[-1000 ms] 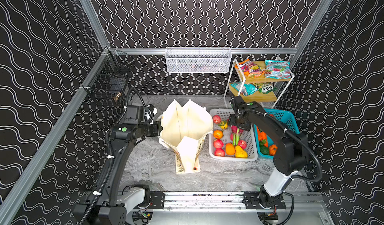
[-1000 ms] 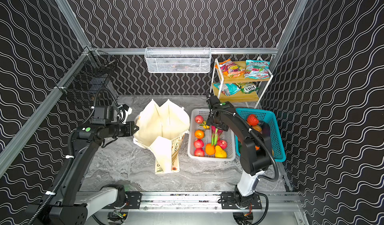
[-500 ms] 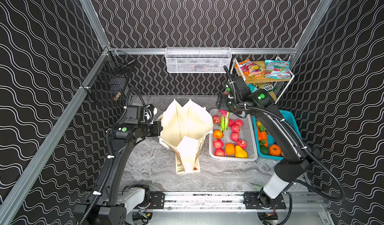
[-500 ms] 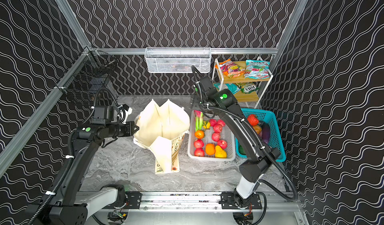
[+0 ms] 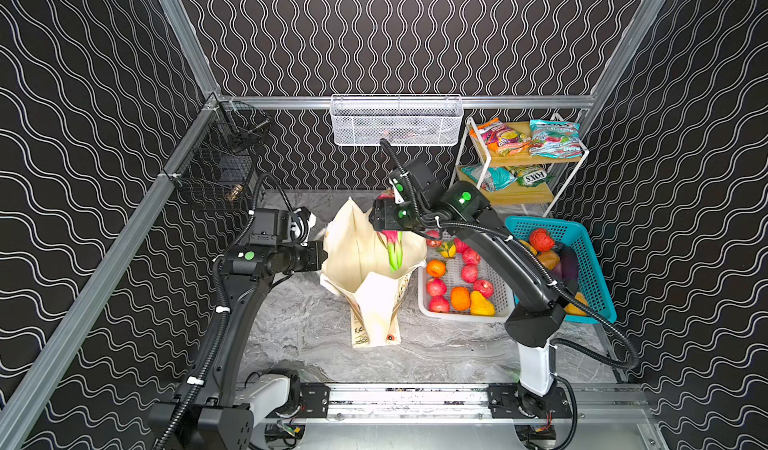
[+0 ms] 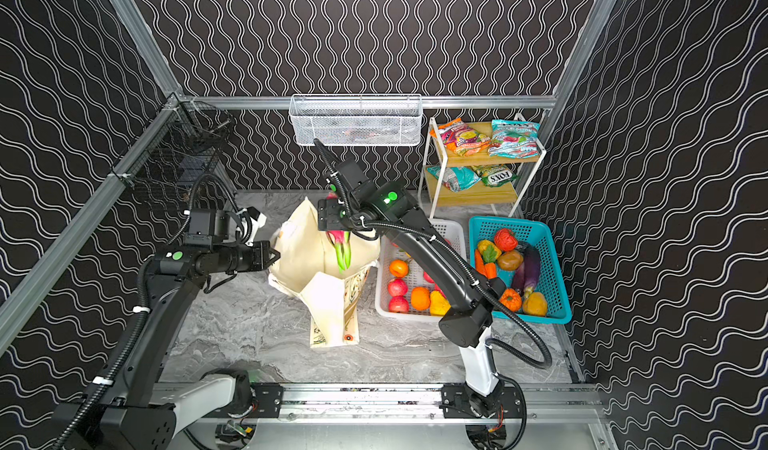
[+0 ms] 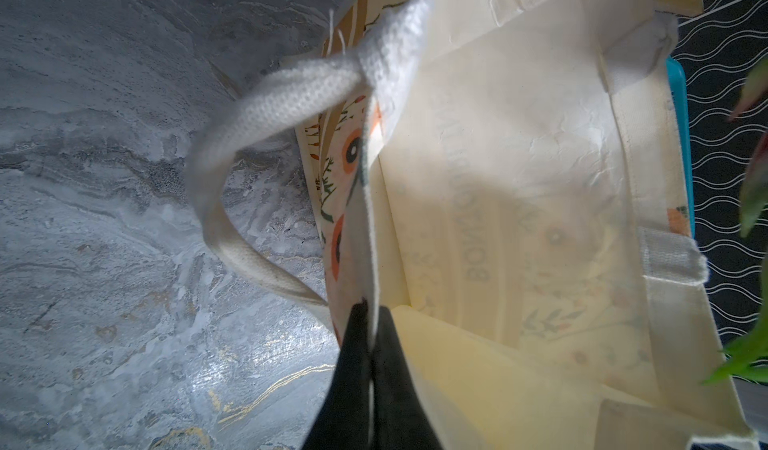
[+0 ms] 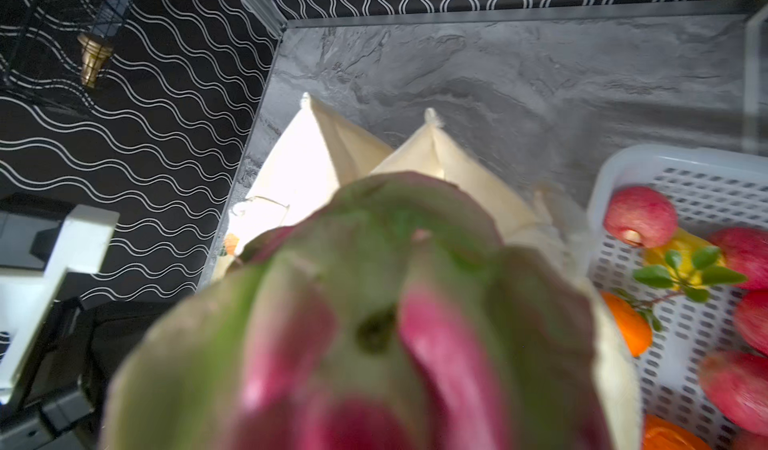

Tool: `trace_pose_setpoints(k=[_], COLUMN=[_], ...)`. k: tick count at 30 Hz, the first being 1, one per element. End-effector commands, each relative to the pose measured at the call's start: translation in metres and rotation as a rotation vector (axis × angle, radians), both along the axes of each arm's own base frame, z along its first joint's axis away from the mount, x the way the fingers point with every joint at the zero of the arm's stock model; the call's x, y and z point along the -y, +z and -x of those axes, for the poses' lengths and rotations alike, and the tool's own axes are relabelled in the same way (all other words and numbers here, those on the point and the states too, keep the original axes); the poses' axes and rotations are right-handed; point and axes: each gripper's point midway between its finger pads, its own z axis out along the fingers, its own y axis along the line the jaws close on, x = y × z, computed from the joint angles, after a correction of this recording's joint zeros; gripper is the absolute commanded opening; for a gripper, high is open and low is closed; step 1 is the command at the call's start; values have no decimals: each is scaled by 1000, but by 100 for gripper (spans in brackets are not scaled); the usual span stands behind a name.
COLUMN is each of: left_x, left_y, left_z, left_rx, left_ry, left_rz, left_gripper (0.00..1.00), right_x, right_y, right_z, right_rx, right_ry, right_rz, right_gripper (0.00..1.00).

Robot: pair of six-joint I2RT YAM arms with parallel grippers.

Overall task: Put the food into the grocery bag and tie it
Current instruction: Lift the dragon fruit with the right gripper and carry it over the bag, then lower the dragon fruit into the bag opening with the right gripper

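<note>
the left claw (image 5: pixel 323 256) is clamped tight on the left rim of the bag (image 5: pixel 361 256). in the left wrist view its two black fingers (image 7: pixel 353 377) press together with the cream cloth between them. the bag stands open near the middle of the counter (image 5: pixel 299 331), a little toward the back edge, with one flap folded down toward the front edge. a white strap (image 7: pixel 257 111) loops outside the rim over the counter, free of the claw

the right claw (image 5: pixel 390 229) reaches across from the right and hangs over the bag's open mouth, closed around the dragon fruit (image 5: pixel 392 250). the fruit's green tips point down into the mouth; whether they are below the rim cannot be told. in the right wrist view the fruit fills most of the frame, blurred, with two peaked corners of the bag behind it

a white basket (image 5: pixel 461 317) sits just beside the bag on its right and holds red fruit and an orange (image 5: pixel 435 268). a teal basket (image 5: pixel 594 260) lies at the counter's right edge with a red ribbed fruit (image 5: pixel 541 239) in it. a rack (image 5: pixel 536 196) in the back right corner carries a teal packet (image 5: pixel 488 176) on its lower shelf
</note>
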Motion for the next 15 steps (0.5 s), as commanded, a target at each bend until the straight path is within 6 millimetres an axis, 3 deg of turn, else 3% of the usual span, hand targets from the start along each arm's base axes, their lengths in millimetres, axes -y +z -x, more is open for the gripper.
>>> trace_pose_setpoints(k=[1, 5, 9, 15], left_x=[4, 3, 3, 3], left_y=[4, 2, 3, 3], left_z=[0, 2, 2, 0], left_rx=[15, 12, 15, 17], left_ry=[-22, -20, -17, -8], left_rz=[16, 15, 17, 19], left_gripper=[0, 0, 0, 0], right_x=[-16, -24, -33, -52], right_y=[-3, -17, -37, -66], right_z=[-11, -18, -12, 22], right_rx=[45, 50, 16, -29], right_ry=[35, 46, 85, 229], right_rz=[-20, -3, 8, 86], right_gripper=[79, 79, 79, 80])
